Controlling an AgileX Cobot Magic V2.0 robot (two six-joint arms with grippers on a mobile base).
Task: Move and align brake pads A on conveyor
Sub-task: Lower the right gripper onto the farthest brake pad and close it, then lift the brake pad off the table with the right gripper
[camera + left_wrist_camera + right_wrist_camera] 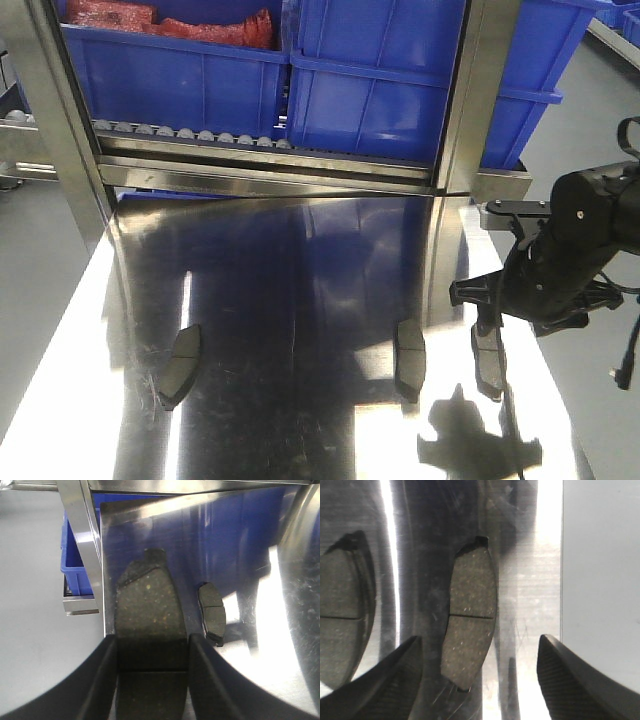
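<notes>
Brake pads A (409,360) lie spread on the steel surface (300,270). Near its left edge the left pincer (152,639) clamps one pad (148,615); the right pincer (480,639) hangs wide open above another (470,615).

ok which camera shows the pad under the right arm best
Right wrist view: the whole pad with its groove lies between the open right tool. The front view shows it partly hidden by the arm. The left wrist view shows other pads.
</notes>
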